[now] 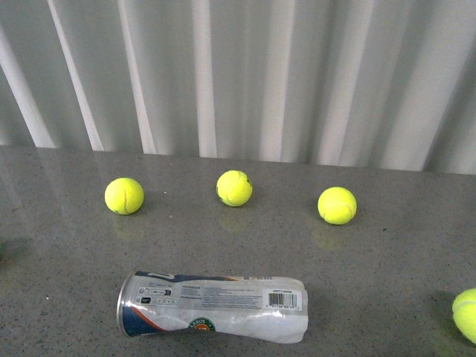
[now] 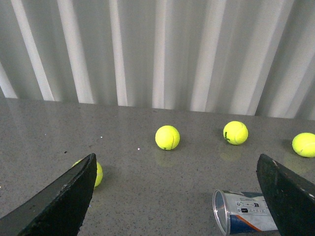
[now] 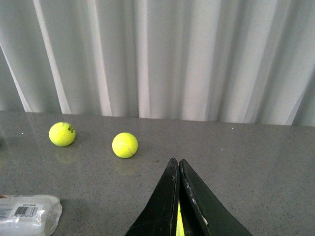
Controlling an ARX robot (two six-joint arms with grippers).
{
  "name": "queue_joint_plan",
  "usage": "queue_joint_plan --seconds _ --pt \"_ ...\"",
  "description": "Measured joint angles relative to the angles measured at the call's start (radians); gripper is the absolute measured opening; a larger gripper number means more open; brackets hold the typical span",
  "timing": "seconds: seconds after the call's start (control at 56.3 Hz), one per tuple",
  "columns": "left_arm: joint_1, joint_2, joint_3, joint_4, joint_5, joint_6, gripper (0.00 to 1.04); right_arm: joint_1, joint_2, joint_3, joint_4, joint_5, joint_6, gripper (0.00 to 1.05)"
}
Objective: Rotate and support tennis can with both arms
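Note:
The tennis can (image 1: 212,305) lies on its side on the grey table near the front edge, its metal-rimmed open end to the left and its crumpled clear end to the right. In the left wrist view its open end (image 2: 243,211) lies just inside one finger. My left gripper (image 2: 179,196) is open, its black fingers (image 2: 59,201) wide apart above the table. My right gripper (image 3: 177,164) is shut, its tips together above the table, well away from the can's clear end (image 3: 29,214). Neither arm shows in the front view.
Three yellow-green tennis balls (image 1: 124,195), (image 1: 234,187), (image 1: 337,205) lie in a row behind the can. Another ball (image 1: 466,314) lies at the front right edge. A white pleated curtain (image 1: 238,74) hangs behind the table. A ball (image 2: 97,173) lies beside my left finger.

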Motion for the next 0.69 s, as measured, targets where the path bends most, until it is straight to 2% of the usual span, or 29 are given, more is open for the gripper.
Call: queue_joint_plan --seconds 0.213,0.693 --pt "0.0 -0.001 0.0 0.0 0.0 0.0 0.98 0.0 0.0 0.0 -0.004 0.0 0.0 0.05" --pt "0.0 -0.001 0.0 0.0 0.0 0.0 0.98 0.0 -0.001 0.0 -0.004 0.0 0.0 0.86"
